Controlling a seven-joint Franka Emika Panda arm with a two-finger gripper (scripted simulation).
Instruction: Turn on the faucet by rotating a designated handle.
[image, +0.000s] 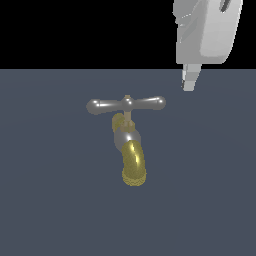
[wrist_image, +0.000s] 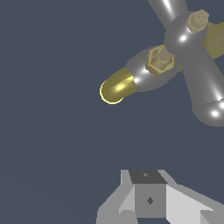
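Observation:
The faucet (image: 128, 142) stands on the dark grey floor, its silver body carrying a curved brass-gold spout (image: 134, 167) with a ribbed tip. The handle (image: 126, 104), a shiny silver crossbar with two rounded ends, sits on a thin brass stem on top. My gripper (image: 190, 81) hangs above and to the exterior view's right of the handle's end, apart from it. Its fingers are pressed together with nothing between them. In the wrist view the handle (wrist_image: 197, 65) crosses over the faucet body, the spout (wrist_image: 117, 87) pokes out beside it, and the gripper (wrist_image: 148, 188) is clear of both.
Flat dark grey floor (image: 50, 200) spreads all around the faucet. No other object shows in either view.

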